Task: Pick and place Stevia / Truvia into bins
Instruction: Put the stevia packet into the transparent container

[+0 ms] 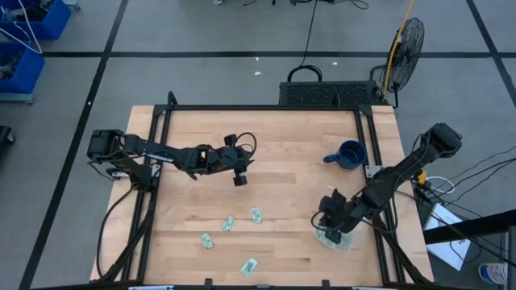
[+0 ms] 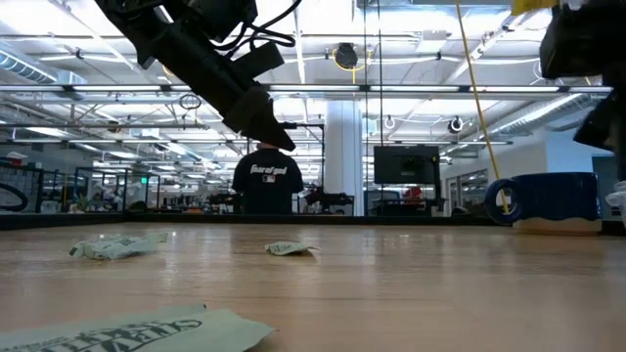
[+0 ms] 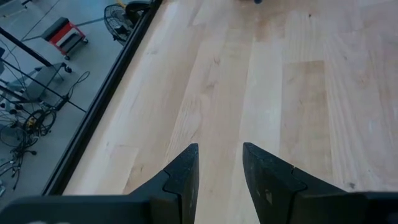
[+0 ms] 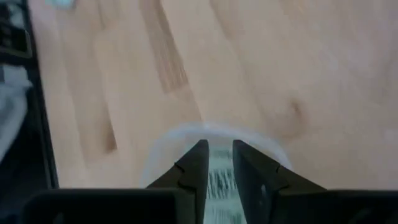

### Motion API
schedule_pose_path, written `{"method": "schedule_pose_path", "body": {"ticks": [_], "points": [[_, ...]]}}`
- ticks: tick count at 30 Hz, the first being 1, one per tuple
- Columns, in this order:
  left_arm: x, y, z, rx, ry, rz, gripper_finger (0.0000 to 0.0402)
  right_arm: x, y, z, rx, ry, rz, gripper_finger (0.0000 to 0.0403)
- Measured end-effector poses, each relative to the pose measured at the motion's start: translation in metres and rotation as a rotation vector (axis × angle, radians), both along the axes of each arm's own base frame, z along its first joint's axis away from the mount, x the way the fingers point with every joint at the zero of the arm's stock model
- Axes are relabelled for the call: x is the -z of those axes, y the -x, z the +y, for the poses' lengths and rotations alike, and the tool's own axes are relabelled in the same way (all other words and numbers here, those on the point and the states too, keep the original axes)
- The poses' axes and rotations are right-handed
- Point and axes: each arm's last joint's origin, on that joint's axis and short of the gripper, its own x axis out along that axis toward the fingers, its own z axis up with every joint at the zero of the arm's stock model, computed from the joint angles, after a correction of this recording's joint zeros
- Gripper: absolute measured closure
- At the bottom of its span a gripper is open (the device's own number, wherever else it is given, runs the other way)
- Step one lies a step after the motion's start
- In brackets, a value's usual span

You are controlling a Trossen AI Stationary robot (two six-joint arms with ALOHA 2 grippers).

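Several pale green and white Stevia sachets lie flat near the table's near edge (image 1: 228,223), (image 1: 256,214), (image 1: 207,240), (image 1: 249,267); three of them also show in the low view (image 2: 112,246), (image 2: 290,248). The clear plastic bin (image 1: 337,239) stands at the near right, with pale sachets inside. My right gripper (image 1: 330,216) hovers just above the bin (image 4: 205,134), its fingers parting with nothing held between them. My left gripper (image 1: 239,176) is open, raised over bare wood at mid table (image 3: 221,162). My right gripper has no sachet between its two fingers, which point down from above over the bin's rim. A sachet in the bin shows through the narrow gap between the fingers.
A dark blue mug (image 1: 349,155) stands on the right side of the table, beyond the bin. Black frame rails (image 1: 153,161) run along the table's left and right edges. A person (image 2: 266,181) stands in the room behind the table. Bare wood lies at the middle and far part.
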Motion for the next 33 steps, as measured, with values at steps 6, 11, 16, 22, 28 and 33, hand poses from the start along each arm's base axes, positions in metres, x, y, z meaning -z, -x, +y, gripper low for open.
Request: {"method": "schedule_pose_path", "body": {"ticks": [6,11,16,22,28,33], "points": [[0.002,0.001,-0.002,0.030,0.066,0.010,0.0270,-0.007,-0.010,-0.005,0.021,0.190,-0.196,0.0328],[0.008,0.004,-0.006,0.068,0.190,0.051,0.0270,-0.013,-0.028,-0.019,0.018,0.364,-0.324,0.0328],[0.017,0.012,-0.014,0.101,0.276,0.167,0.0270,-0.013,-0.056,-0.031,-0.071,0.476,-0.434,0.0327],[0.028,0.026,-0.029,0.132,0.303,0.357,0.0270,0.007,-0.098,-0.045,-0.270,0.396,-0.568,0.0327],[0.032,0.034,-0.043,0.085,0.374,0.425,0.0270,0.036,-0.129,-0.069,-0.374,0.289,-0.718,0.0324],[0.032,0.035,-0.053,0.109,0.371,0.436,0.0270,0.055,-0.149,-0.078,-0.388,0.242,-0.738,0.0287]]}}
